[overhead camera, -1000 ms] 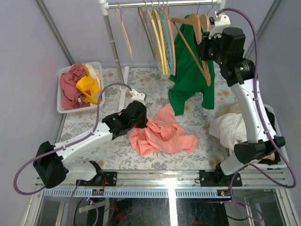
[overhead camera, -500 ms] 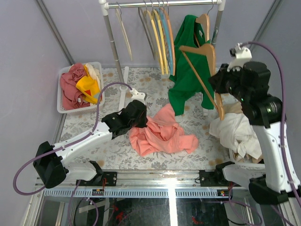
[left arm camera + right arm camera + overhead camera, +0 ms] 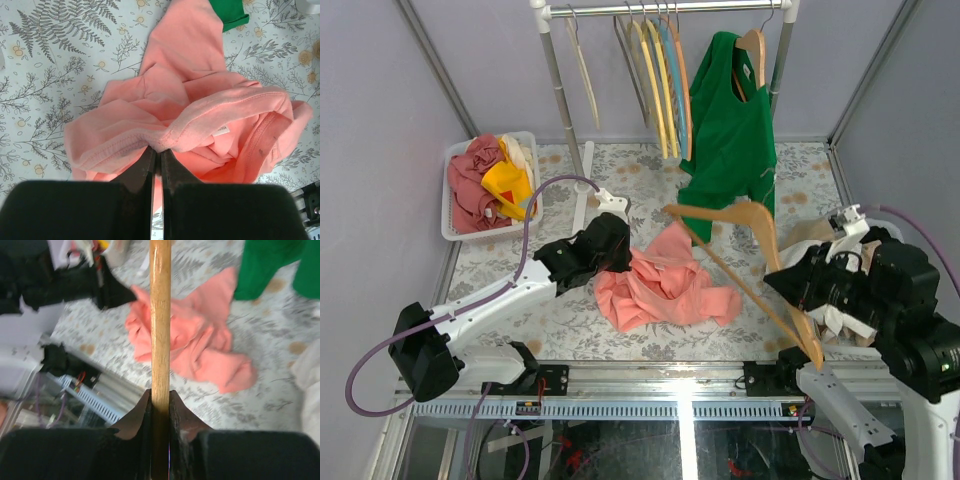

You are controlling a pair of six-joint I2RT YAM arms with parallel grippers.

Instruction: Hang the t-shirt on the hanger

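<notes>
Right gripper (image 3: 160, 395), clamped on the thick light-brown wooden hanger (image 3: 725, 213), holds it aloft at three o'clock of the crumpled salmon-pink cloth t-shirt (image 3: 665, 290). The hanger's long axis slants ten-to-four. The nearer left gripper (image 3: 156, 150) pinches the shirt's folded edge mid-table.

A robot lab cell is shown: a floral-clothed tabletop (image 3: 650, 345) is walled by plain lilac panels (image 3: 380, 110), a clothes rail (image 3: 660, 8) fixed at top, cabling (image 3: 360, 375) exposed lower left.

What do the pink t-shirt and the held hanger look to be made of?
T-shirt: soft matte knit cloth, probably cotton, judging by limp folds and stitched hems. Hanger: light-brown wood with a smooth, slightly glossy finish; a highlight runs along it.
</notes>
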